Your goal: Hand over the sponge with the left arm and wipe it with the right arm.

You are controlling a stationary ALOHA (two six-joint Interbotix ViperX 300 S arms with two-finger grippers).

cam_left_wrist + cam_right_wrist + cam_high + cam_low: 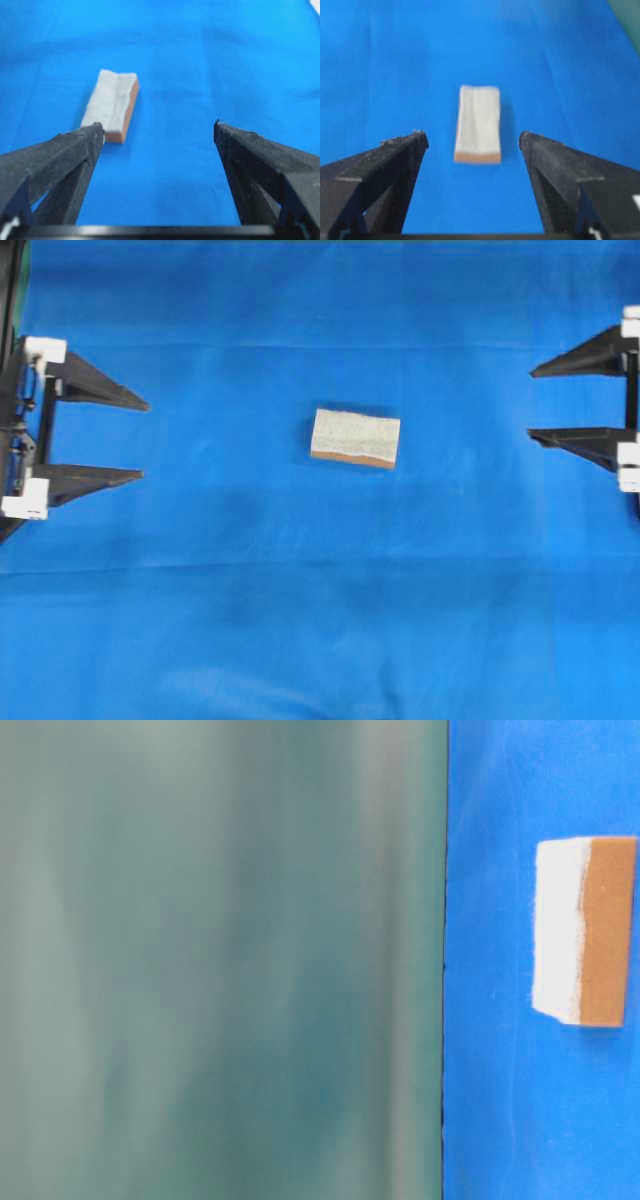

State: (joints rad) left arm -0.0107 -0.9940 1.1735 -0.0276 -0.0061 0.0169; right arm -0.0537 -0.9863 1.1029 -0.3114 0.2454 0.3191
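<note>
- Left gripper (145, 440): seen at the left edge of the overhead view. Two black, pointed, wedge-shaped fingers (95, 385) are carried on white mounts (45, 348). A rough, grainy surface is shown on the fingers in the left wrist view. The jaws are spread wide and nothing is held between them. The tips are kept well apart from the sponge, with bare cloth between.
- Cloth (200, 620): a flat blue fabric covering the whole work surface, matt, with faint creases. Its edge is seen in the table-level view as a straight vertical line against a blurred grey-green ground.
- Sponge (355, 437): a small rectangular block, laid flat near the middle of the cloth, between the two grippers and touched by neither. A mottled grey-white scouring face is turned upward over a thin orange-tan foam layer, seen along its near edge. A slight lengthwise fold is noted in the top face. Open cloth is left on every side.
- Right gripper (529, 404): seen at the right edge of the overhead view. Black pointed fingers (580, 355) of the same wedge shape are fitted on white mounts (630, 465). The jaws are spread fully and nothing is gripped. In the right wrist view the sponge is framed ahead, in line with the gap between the tips.
</note>
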